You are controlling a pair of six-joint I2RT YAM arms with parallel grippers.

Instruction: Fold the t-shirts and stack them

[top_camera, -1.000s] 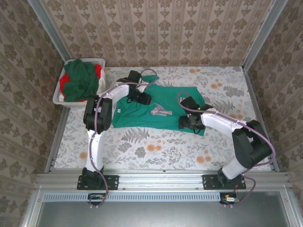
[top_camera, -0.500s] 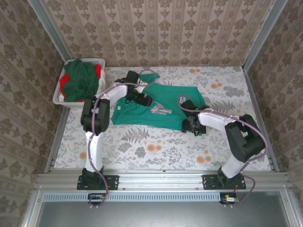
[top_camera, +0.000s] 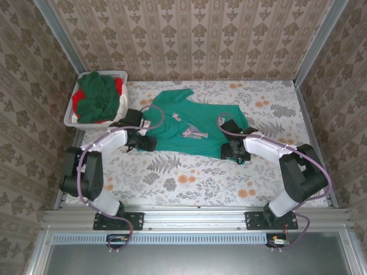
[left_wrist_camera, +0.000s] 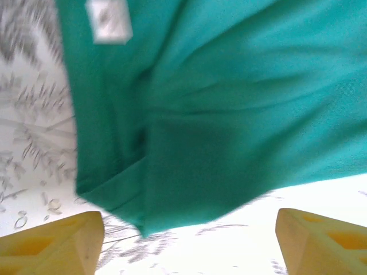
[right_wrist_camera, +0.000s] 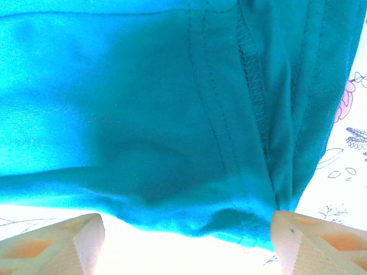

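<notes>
The teal-green t-shirt lies spread on the floral table, its chest print facing up. At its lower left edge my left gripper is open; in the left wrist view the yellow fingers flank a folded corner of the t-shirt just ahead of the left gripper, with a white label further off. My right gripper is open at the lower right corner. In the right wrist view the stitched hem lies between the fingertips of the right gripper.
A white slatted basket stands at the back left, holding a dark green t-shirt and a red one. The table's floral cover stretches in front of the teal t-shirt. Patterned walls close in the back and sides.
My left arm has swung from the t-shirt's collar area down to its lower left edge, and a sleeve now lies spread at the top. The right gripper has stayed at the lower right corner.
</notes>
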